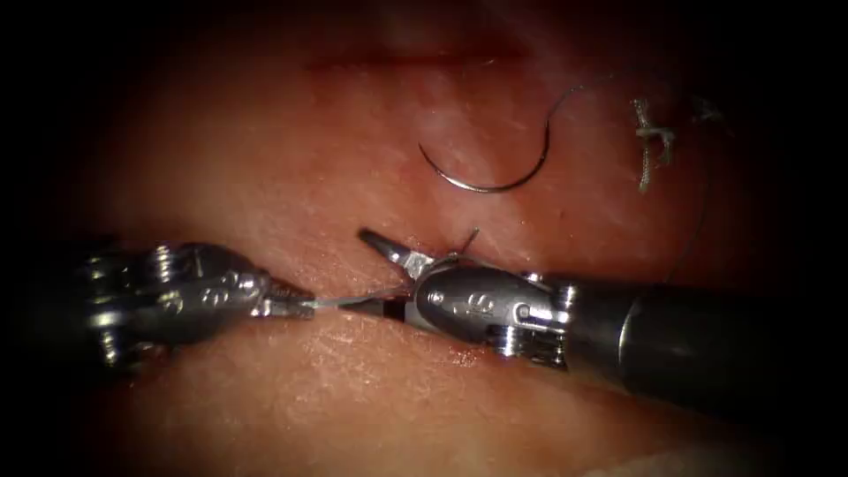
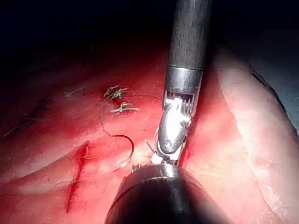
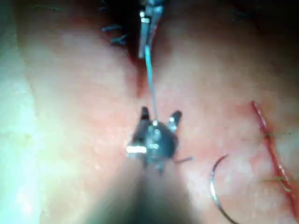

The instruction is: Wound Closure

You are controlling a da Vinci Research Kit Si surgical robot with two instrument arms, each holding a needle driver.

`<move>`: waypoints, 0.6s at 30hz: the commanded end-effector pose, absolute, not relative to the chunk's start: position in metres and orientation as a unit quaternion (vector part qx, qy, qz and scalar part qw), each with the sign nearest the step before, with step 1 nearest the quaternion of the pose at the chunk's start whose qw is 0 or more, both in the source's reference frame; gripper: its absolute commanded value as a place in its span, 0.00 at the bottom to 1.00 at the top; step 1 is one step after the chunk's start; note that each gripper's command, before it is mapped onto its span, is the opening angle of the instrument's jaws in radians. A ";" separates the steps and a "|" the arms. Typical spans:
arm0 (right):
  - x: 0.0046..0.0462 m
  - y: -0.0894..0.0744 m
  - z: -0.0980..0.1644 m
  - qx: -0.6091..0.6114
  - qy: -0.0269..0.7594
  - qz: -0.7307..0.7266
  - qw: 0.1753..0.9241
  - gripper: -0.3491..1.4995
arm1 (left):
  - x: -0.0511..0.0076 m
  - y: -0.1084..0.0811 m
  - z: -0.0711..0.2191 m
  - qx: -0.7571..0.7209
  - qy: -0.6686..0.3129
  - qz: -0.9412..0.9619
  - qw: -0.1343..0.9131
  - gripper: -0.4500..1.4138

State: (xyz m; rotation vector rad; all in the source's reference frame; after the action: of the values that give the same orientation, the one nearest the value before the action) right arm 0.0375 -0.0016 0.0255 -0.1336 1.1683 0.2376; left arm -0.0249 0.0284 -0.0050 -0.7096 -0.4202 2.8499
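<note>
My left tool point(image 1: 303, 306) comes in from the left with its jaws shut on a pale thread point(image 1: 344, 301). The thread runs taut and level to my right tool point(image 1: 367, 272), whose jaws stand open around it, one jaw raised and one low. From the right wrist, the thread point(image 3: 150, 79) passes between the spread jaws of the right tool point(image 3: 160, 114) to the left tool point(image 3: 145, 32). The curved needle point(image 1: 495, 172) lies free on top of the tissue point(image 1: 291, 168) behind the right tool, held by neither tool, its own thread point(image 1: 702, 203) arcing off to the right.
A knotted stitch with cut ends point(image 1: 652, 141) sits at the far right. A second red cut point(image 1: 415, 60) crosses the far tissue. In the left wrist view the right tool point(image 2: 174, 130) hangs beside the needle point(image 2: 127, 144), a cut point(image 2: 77, 172) and stitch ends point(image 2: 119, 100).
</note>
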 end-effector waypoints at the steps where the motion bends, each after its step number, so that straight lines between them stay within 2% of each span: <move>1: 0.0382 -0.002 0.026 -0.062 0.551 0.112 0.825 0.99 | -0.0255 0.028 -0.005 -0.239 -0.140 0.957 0.086 0.00; 12: 0.0388 -0.001 0.026 -0.064 0.548 0.114 0.826 0.97 | -0.0265 0.028 -0.005 -0.243 -0.144 0.955 0.086 0.00; 14: 0.0388 -0.001 0.027 -0.066 0.548 0.111 0.827 0.94 | -0.0265 0.028 -0.005 -0.243 -0.144 0.955 0.086 0.00; 15: 0.0387 -0.001 0.026 -0.060 0.547 0.107 0.828 0.71 | -0.0266 0.028 -0.005 -0.243 -0.144 0.955 0.086 0.00; 16: 0.0386 -0.001 0.026 -0.038 0.545 0.093 0.833 0.34 | -0.0266 0.028 -0.005 -0.243 -0.144 0.955 0.086 0.00; 17: 0.0386 -0.002 0.026 -0.031 0.546 0.077 0.834 0.07 | -0.0266 0.028 -0.005 -0.243 -0.144 0.955 0.086 0.00; 18: 0.0385 -0.002 0.026 -0.029 0.547 0.066 0.834 0.00 | -0.0266 0.028 -0.005 -0.243 -0.144 0.955 0.086 0.00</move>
State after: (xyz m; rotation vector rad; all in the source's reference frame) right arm 0.0379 -0.0016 0.0259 -0.0548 1.1571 0.1338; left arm -0.0260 0.0276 -0.0057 -0.7225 -0.4296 2.8468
